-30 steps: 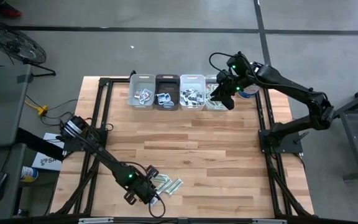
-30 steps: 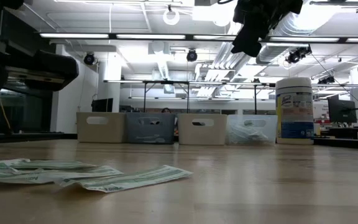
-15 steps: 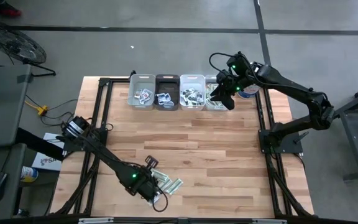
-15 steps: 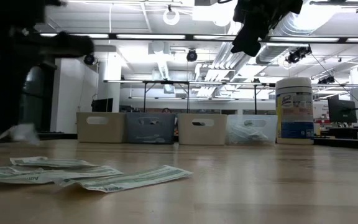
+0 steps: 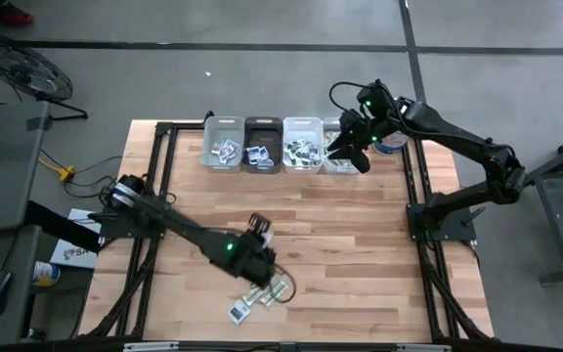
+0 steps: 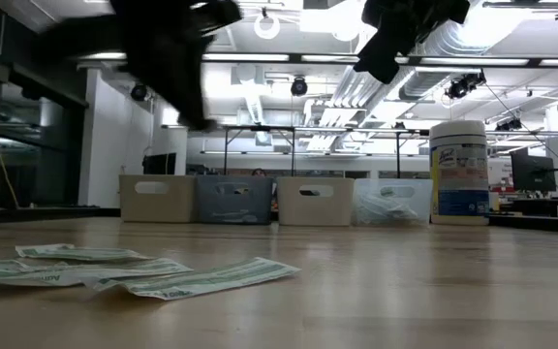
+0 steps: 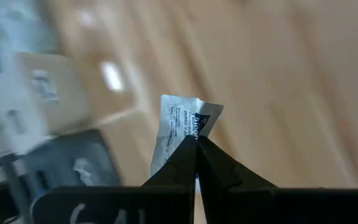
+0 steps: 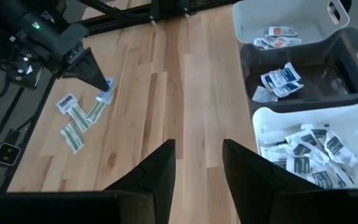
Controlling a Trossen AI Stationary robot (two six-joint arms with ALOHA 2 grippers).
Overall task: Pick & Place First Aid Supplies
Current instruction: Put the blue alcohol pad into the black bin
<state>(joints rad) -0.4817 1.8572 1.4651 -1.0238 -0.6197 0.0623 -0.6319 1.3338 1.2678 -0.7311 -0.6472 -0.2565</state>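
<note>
L gripper (image 5: pixel 259 232) has lifted off the near pile, moved toward table centre, clenched on a white packet (image 7: pixel 180 127) (blue print, probably). R gripper (image 5: pixel 345 147) parted, empty, over far bins (image 5: pixel 263 125).

High view looks straight down; low view skims the table (image 6: pixel 405 291) toward bins (image 6: pixel 315 201) at 12 o'clock; both share them.

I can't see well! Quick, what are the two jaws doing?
Left gripper: shut on a white packet.
Right gripper: open, empty, above the bins.
</note>
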